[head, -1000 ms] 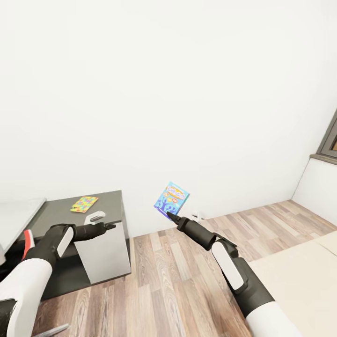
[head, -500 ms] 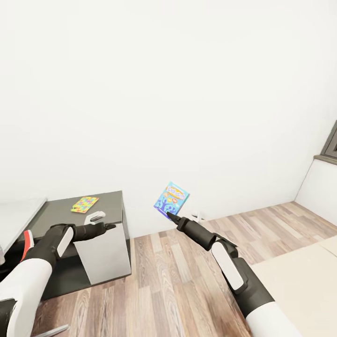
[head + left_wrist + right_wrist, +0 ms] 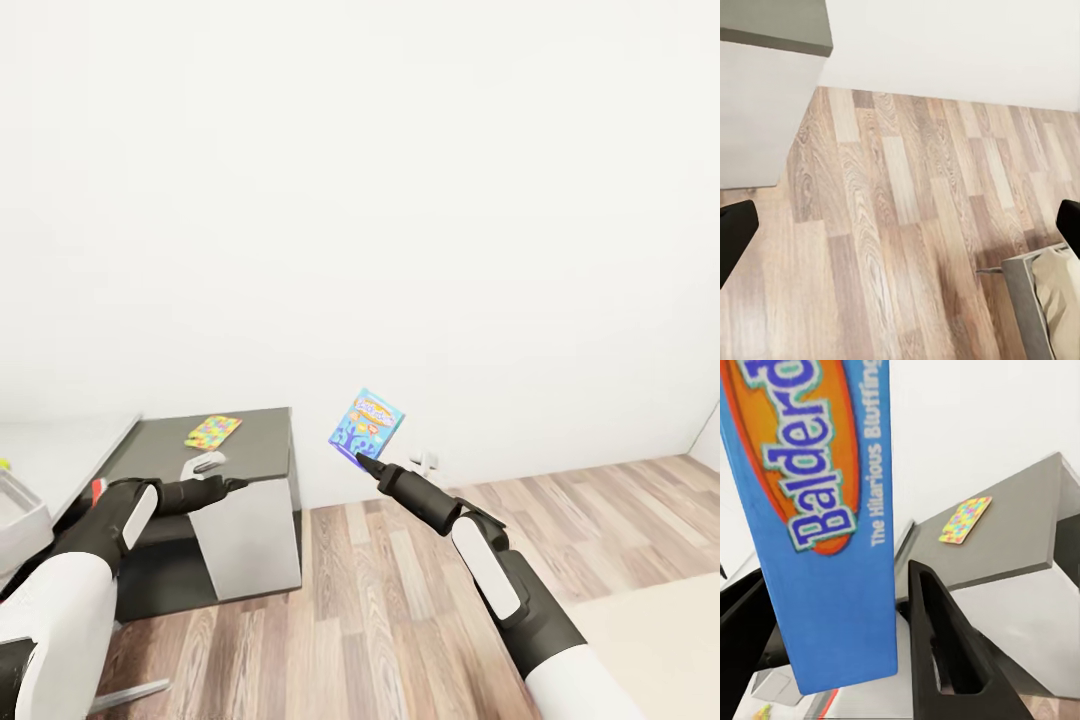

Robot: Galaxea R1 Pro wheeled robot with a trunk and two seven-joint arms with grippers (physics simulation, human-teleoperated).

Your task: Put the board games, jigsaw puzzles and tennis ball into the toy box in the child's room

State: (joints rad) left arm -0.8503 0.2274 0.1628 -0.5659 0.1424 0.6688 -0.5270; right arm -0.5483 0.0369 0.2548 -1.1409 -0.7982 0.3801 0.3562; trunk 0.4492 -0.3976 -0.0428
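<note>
Your right gripper (image 3: 360, 459) is clamped on one small blue board game (image 3: 366, 426), which stands up out of the jaws, tilted, in front of the white wall (image 3: 400, 200). In the right wrist view the box (image 3: 825, 510) reads "Balderd…" in blue letters on an orange oval, with "The Hilarious Bluffing…" in white beside it; the rest runs out of view. One black finger (image 3: 945, 652) lies just beside the box's edge.

Your left gripper (image 3: 238, 484) is held out level beside the dark grey desk (image 3: 250, 450), and its jaws are spread with nothing between them: in the left wrist view the two black fingertips (image 3: 735, 232) sit at opposite edges with wood plank floor (image 3: 900, 225) between them, and a corner of the bed (image 3: 1046, 292) shows near one fingertip.

One jigsaw puzzle (image 3: 213, 431), a flat square of yellow, pink, blue and green pieces, lies on the dark desk, beyond your left jaws and well apart from the held game. The right wrist view shows it too (image 3: 966, 520). Far outboard of your left jaws, a corner of the pale worktop (image 3: 60, 450) carries the rim of the light grey toy box (image 3: 20, 520).
</note>
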